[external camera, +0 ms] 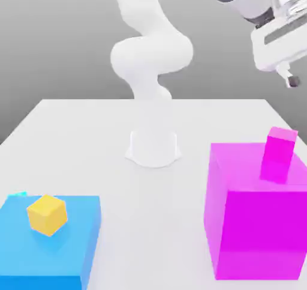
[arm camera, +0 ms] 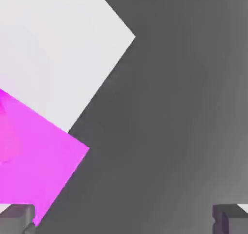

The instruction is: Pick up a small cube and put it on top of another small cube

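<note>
The robot's two-finger gripper is hanging high above the large glossy magenta block, out past its far edge toward the exterior view's right. In the hand view its dark fingertips are standing wide apart, released, with nothing between them.

The small plain yellow-orange cube is sitting well apart from the magenta block, across the white table toward the exterior view's left. It is resting on the big flat blue block. Where the cube to be picked is lying, I cannot tell from here.

The risks, as I judge them:
- A smaller magenta block is standing on top of the large magenta block, almost under the hand. A straight descent here is likely to strike it or clamp onto the wrong thing.
- The hand is looking past the magenta block's corner at the table edge and bare floor, so a reach from this pose is risking a miss.
- The yellow-orange cube is sitting raised and near the blue block's far edge. A low sweep from the magenta block's side could knock it off.
</note>
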